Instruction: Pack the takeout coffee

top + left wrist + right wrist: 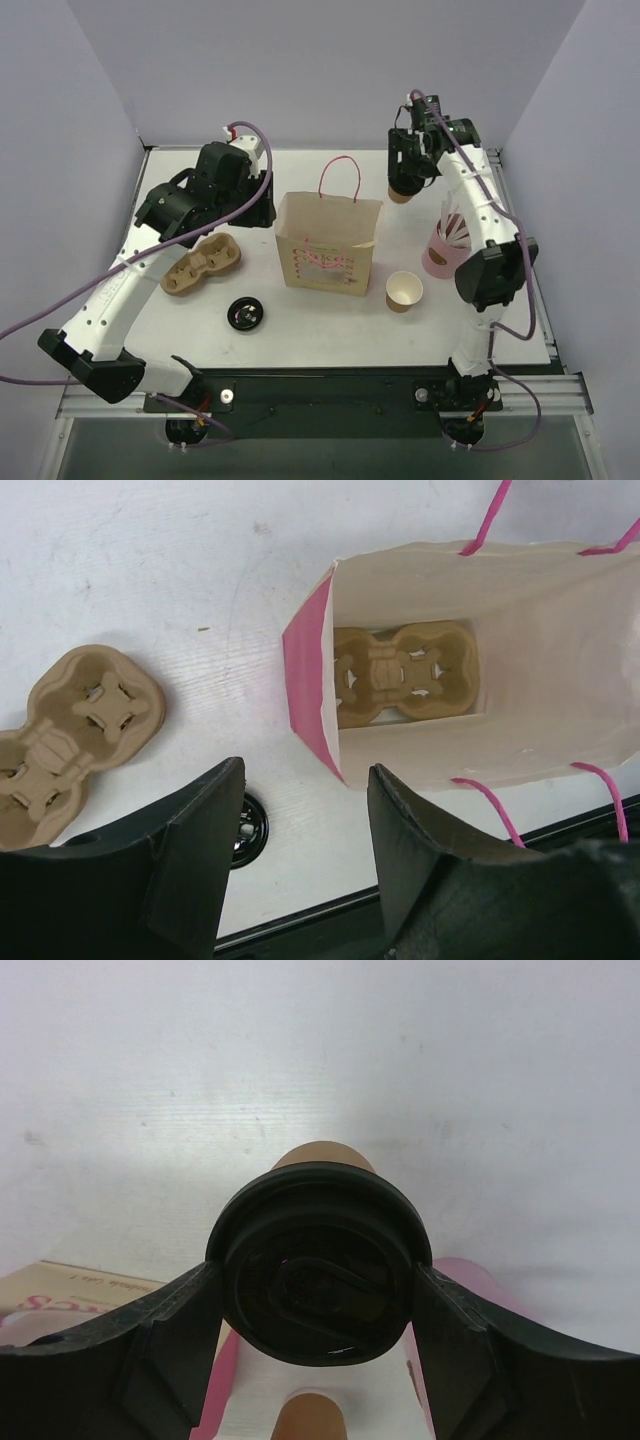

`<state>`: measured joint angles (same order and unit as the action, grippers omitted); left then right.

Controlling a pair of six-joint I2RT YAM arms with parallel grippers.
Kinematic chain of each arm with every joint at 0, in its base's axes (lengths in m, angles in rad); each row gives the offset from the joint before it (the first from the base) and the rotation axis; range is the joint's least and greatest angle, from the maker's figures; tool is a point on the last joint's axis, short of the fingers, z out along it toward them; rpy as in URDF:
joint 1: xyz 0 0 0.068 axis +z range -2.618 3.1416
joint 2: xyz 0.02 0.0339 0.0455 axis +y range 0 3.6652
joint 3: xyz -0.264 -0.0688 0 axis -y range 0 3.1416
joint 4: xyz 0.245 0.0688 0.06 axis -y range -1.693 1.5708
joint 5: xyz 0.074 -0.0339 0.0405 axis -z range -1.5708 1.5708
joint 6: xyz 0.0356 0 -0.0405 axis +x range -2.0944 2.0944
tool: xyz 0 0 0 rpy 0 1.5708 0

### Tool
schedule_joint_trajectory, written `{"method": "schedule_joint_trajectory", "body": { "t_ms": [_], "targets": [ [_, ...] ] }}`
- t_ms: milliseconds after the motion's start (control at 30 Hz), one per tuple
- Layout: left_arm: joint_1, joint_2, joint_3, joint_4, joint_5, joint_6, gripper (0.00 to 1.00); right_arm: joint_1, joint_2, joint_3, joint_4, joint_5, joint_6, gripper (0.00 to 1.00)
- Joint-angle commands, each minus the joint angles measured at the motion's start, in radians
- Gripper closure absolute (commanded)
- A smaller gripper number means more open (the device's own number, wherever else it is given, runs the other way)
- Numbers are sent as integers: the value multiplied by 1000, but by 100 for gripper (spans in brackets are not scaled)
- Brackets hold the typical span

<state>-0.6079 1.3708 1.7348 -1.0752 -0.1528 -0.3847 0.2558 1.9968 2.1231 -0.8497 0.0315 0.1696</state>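
From above, a paper bag (328,243) with pink handles stands open in the middle of the table (300,345). The coffee cup (400,194), brown with a black lid, is at about 1 o'clock from the bag, well apart from it, with the right gripper (403,185) over its top. An open cup (404,291) without a lid stands at 4 o'clock from the bag, and a pink holder (446,246) is at 3 o'clock. A cardboard cup tray (202,266) lies at 9 o'clock and a loose black lid (245,313) at 7 o'clock. The left gripper (258,200) hangs at 10 o'clock, just beside the bag's rim. The left wrist view shows the left gripper (300,865) with its jaws standing apart and nothing between them, only the table and part of the loose black lid. Beyond them the bag (560,670) gapes with a second tray (402,672) flat on its bottom; the first tray (70,742) lies at 9 o'clock. In the right wrist view the right gripper (318,1282) has closed on the coffee cup (318,1260), one finger pressed to each side of the lid. I cannot tell whether the cup rests on the table.
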Motion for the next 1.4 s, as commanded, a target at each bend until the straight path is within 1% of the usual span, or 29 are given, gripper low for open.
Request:
{"method": "schedule_joint_trajectory", "body": {
  "t_ms": [0,33,133,200,233,333,400,433,500,533,567,600,667,700,767,833,967,1033,1200,1233,1267,1367],
  "targets": [
    [0,27,-17,124,24,9,38,-1,-228,54,-49,35,-1,48],
    [0,45,-11,127,19,13,38,5,-283,45,-52,34,2,48],
    [2,82,0,132,19,32,38,37,-383,25,-46,35,8,48],
    [2,96,3,132,24,40,39,68,-424,26,-38,24,-10,48],
    [2,108,6,129,19,40,39,113,-461,28,-25,24,-34,48],
    [5,123,12,132,10,24,41,189,-518,32,9,33,-77,48],
    [11,131,14,132,15,15,42,238,-541,21,24,9,-70,48],
    [13,139,14,132,22,10,43,250,-561,9,43,-22,-65,49],
    [19,143,14,130,35,4,44,304,-587,-73,73,-24,-79,49],
    [20,145,12,130,39,1,45,325,-614,-107,110,-63,-93,49],
    [20,145,11,132,44,1,46,350,-625,-139,126,-71,-126,49],
    [22,145,9,133,50,3,46,390,-635,-187,136,-85,-136,49],
    [22,139,2,142,55,4,48,425,-639,-209,140,-123,-145,49],
    [23,137,-3,144,59,7,48,457,-639,-228,138,-133,-153,49],
    [25,137,-20,149,68,15,50,482,-636,-245,138,-133,-160,49],
    [27,140,-32,150,81,17,50,511,-627,-267,138,-113,-160,49],
    [28,131,-44,158,85,10,50,534,-604,-296,149,-78,-240,49],
    [28,126,-37,143,64,3,50,552,-590,-308,146,-56,-271,49],
    [31,117,-14,98,45,-16,47,622,-604,-368,130,-35,-285,49],
    [33,110,-15,95,51,-22,47,637,-612,-374,126,22,-289,49],
    [31,106,-18,95,61,-25,47,670,-615,-391,124,40,-294,49],
    [31,88,-41,103,81,-31,47,709,-627,-407,117,83,-291,49]
  ]
}}
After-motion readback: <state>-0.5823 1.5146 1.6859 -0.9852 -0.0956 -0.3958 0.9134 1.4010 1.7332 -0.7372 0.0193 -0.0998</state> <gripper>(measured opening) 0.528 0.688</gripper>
